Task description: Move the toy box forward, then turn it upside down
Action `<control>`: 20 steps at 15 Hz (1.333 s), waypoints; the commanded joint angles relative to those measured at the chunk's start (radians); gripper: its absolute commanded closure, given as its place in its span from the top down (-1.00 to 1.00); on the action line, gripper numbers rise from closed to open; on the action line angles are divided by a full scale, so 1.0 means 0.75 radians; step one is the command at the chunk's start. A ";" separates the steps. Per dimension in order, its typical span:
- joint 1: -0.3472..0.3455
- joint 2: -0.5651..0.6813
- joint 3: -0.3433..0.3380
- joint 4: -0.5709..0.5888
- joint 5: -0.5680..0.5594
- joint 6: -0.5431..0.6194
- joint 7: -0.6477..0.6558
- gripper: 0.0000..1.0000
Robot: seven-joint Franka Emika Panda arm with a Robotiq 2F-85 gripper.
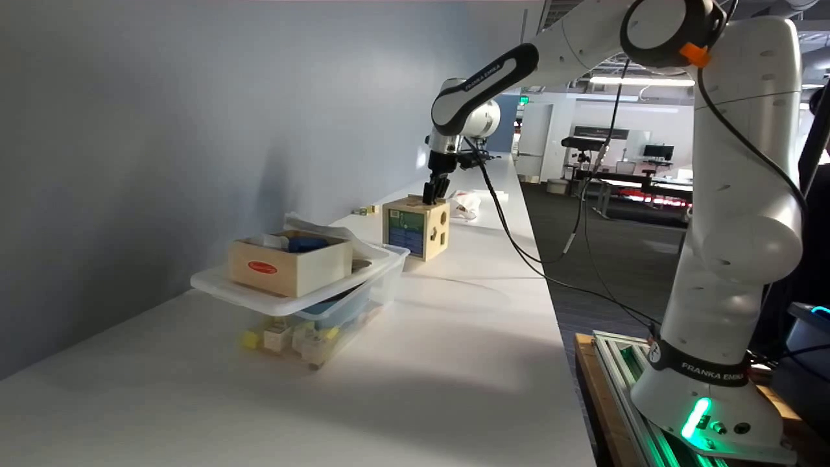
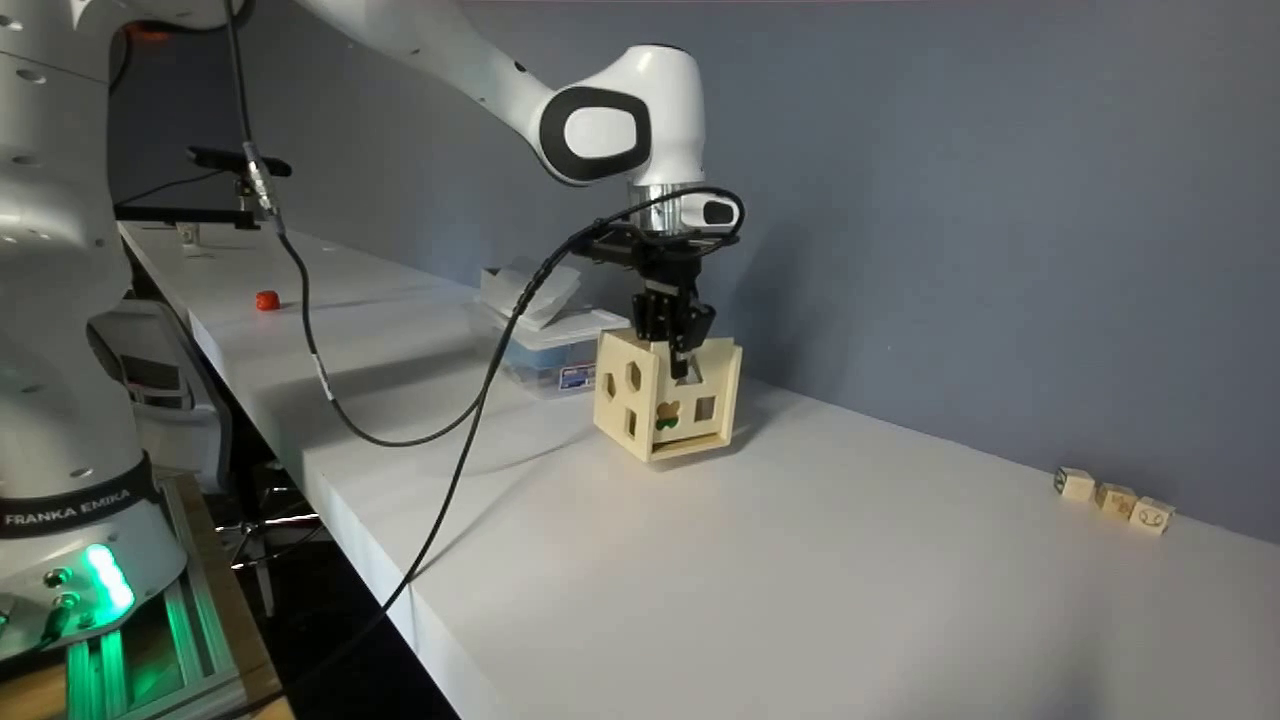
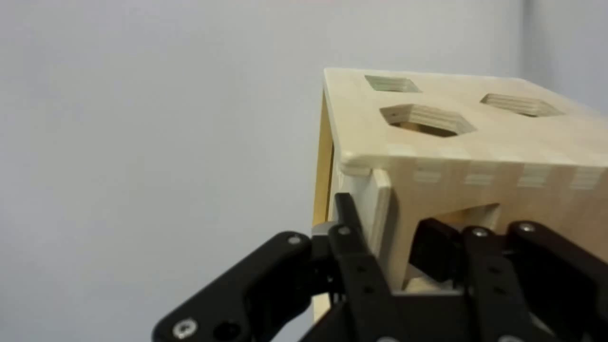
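A small pale wooden toy box point(image 2: 660, 390), a cube with dark cut-out shapes in its faces, is upright, on or just above a long white table point(image 2: 820, 580), near a grey wall point(image 2: 960, 220). One robot arm point(image 2: 490, 80) reaches over it from the left in this exterior view, its black pincer point(image 3: 387, 225) pointing down at the box's top edge.

The box lies directly below the pincer, but off to one side: in the wrist view most of it spreads to the right. One of the fingers point(image 2: 680, 362) hangs outside a holed face; the other meets an opening in the top, with a thin wooden panel point(image 3: 382, 209) between them. The pincer looks clamped on that edge of the box; how firmly, I cannot tell.

A cube offers no clear long axis, so the coming move hinges on this off-centre hold. Sliding forward should suit it; in the turn, the weight may swing below the grip. A clear plastic tub point(image 1: 391, 279) stands near and left in an exterior view; whether it touches the box is unclear.
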 commanded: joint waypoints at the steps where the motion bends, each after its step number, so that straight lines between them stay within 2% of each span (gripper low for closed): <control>1: 0.061 -0.007 -0.007 0.035 -0.096 -0.030 0.058 -0.90; 7: 0.113 0.004 0.003 0.034 -0.101 -0.033 0.117 -0.90; 9: 0.119 0.008 0.007 0.036 -0.091 -0.036 0.118 -0.09; 17: 0.109 -0.055 0.006 0.010 -0.073 -0.012 0.051 0.96; 20: 0.099 -0.081 -0.004 -0.001 -0.066 -0.003 0.026 1.00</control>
